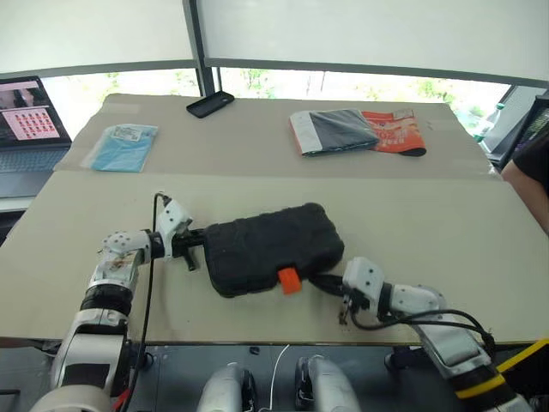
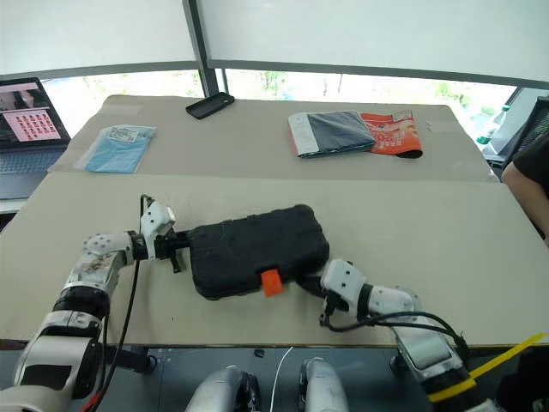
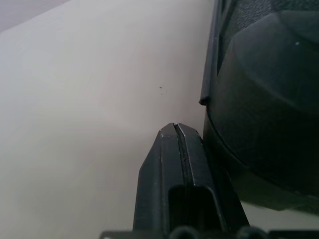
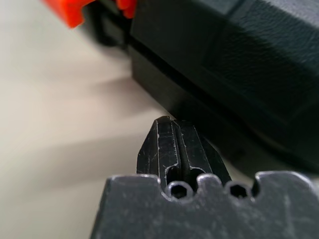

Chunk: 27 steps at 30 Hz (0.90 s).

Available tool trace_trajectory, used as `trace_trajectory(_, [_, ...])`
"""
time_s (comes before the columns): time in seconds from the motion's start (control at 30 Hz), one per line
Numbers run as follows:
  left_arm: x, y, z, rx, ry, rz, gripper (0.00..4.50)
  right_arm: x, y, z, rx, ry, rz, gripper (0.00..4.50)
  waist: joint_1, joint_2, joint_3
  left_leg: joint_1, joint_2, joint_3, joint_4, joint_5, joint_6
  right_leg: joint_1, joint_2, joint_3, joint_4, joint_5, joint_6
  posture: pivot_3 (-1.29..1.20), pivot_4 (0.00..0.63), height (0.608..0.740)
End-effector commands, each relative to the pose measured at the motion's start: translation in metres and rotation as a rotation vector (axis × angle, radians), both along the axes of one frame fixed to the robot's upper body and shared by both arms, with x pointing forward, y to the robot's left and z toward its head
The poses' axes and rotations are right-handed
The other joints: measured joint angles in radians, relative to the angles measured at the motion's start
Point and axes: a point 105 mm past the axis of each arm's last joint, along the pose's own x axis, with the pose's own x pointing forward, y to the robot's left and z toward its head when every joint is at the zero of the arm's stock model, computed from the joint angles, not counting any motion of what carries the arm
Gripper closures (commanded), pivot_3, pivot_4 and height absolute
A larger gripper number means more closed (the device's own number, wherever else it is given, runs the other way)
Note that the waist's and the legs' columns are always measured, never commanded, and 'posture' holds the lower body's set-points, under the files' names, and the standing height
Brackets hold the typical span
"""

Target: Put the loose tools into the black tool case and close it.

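Black tool case (image 1: 270, 247): closed, flat on the worktop (image 1: 446, 249), orange latch (image 1: 290, 280) on its near edge. Left gripper (image 1: 196, 249): jaws clenched, empty, at the case's left end. Right gripper (image 1: 324, 282): jaws clenched, empty, at the case's near right corner, beside the latch. Phone (image 1: 210, 104) and folded cloth (image 1: 356, 130): well beyond the case

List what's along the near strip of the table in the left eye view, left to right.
left gripper → black tool case → orange latch → right gripper. Both grippers are shut, one at each end of the closed case.
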Motion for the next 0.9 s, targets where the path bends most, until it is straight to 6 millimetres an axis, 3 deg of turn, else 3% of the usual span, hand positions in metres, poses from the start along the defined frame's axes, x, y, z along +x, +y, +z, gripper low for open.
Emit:
trace_trajectory(0.03, [-0.009, 0.000, 0.024, -0.117, -0.046, 0.014, 4.50, 0.021, -0.010, 0.005, -0.024, -0.075, -0.056, 4.49, 0.000, 0.000, 0.000, 0.000, 0.000, 0.000, 0.000, 0.000, 0.000, 0.000, 0.000, 0.000, 0.000, 0.000, 0.000, 0.00, 0.150, 0.740])
trace_trajectory(0.1, [-0.010, 0.013, 0.034, -0.111, -0.107, 0.092, 4.50, 0.028, -0.012, 0.006, -0.015, -0.079, -0.071, 4.49, 0.000, 0.000, 0.000, 0.000, 0.000, 0.000, 0.000, 0.000, 0.000, 0.000, 0.000, 0.000, 0.000, 0.000, 0.000, 0.00, 0.150, 0.740])
trace_trajectory(0.2, [-0.006, 0.024, 0.069, -0.173, -0.214, 0.152, 4.50, 0.025, -0.015, 0.006, 0.006, -0.060, -0.062, 4.49, 0.001, 0.000, 0.000, -0.001, 0.000, 0.000, 0.000, 0.001, -0.001, 0.000, 0.000, 0.000, 0.000, 0.000, -0.001, 0.00, 0.150, 0.740])
trace_trajectory(0.3, [-0.012, 0.004, 0.102, -0.198, -0.308, 0.035, 4.50, 0.017, -0.021, 0.008, 0.029, -0.051, -0.047, 4.49, 0.012, 0.000, 0.000, -0.001, 0.000, 0.000, 0.000, 0.001, -0.002, 0.000, -0.001, -0.001, 0.000, 0.000, -0.001, 0.00, 0.150, 0.740])
trace_trajectory(0.4, [-0.020, -0.028, 0.113, -0.168, -0.291, -0.118, 4.50, 0.011, -0.026, 0.020, 0.084, -0.112, -0.032, 4.49, 0.025, 0.000, 0.000, -0.002, -0.002, 0.000, 0.000, 0.000, -0.001, 0.000, 0.000, -0.001, -0.001, 0.000, -0.001, 0.00, 0.150, 0.740])
trace_trajectory(0.5, [-0.021, -0.086, 0.099, -0.067, -0.240, -0.302, 4.50, 0.002, -0.034, 0.021, 0.129, -0.096, -0.071, 4.49, 0.029, 0.000, 0.000, -0.002, -0.004, 0.001, 0.000, 0.000, 0.000, 0.001, 0.001, -0.001, -0.001, 0.000, 0.000, 0.00, 0.150, 0.740])
trace_trajectory(0.6, [-0.013, -0.114, 0.085, -0.033, -0.220, -0.313, 4.50, -0.007, -0.031, 0.028, 0.171, -0.093, -0.069, 4.49, 0.028, 0.001, 0.000, -0.002, -0.005, 0.002, 0.000, 0.000, 0.001, 0.001, 0.004, 0.000, -0.001, 0.001, 0.002, 0.00, 0.150, 0.740])
trace_trajectory(0.77, [-0.015, -0.137, 0.051, 0.059, -0.104, -0.329, 4.50, -0.017, -0.028, 0.047, 0.252, -0.086, -0.075, 4.49, 0.004, 0.001, 0.000, -0.001, -0.002, 0.001, -0.001, 0.001, 0.000, 0.000, 0.007, 0.003, -0.001, 0.001, 0.001, 0.00, 0.150, 0.740])
trace_trajectory(0.9, [-0.024, -0.132, 0.007, 0.203, 0.106, -0.292, 4.50, -0.026, -0.014, 0.054, 0.280, -0.087, -0.048, 4.49, 0.005, 0.004, -0.002, 0.001, -0.001, -0.001, -0.002, 0.002, -0.001, 0.001, 0.006, 0.002, 0.000, 0.000, 0.001, 0.00, 0.150, 0.740])
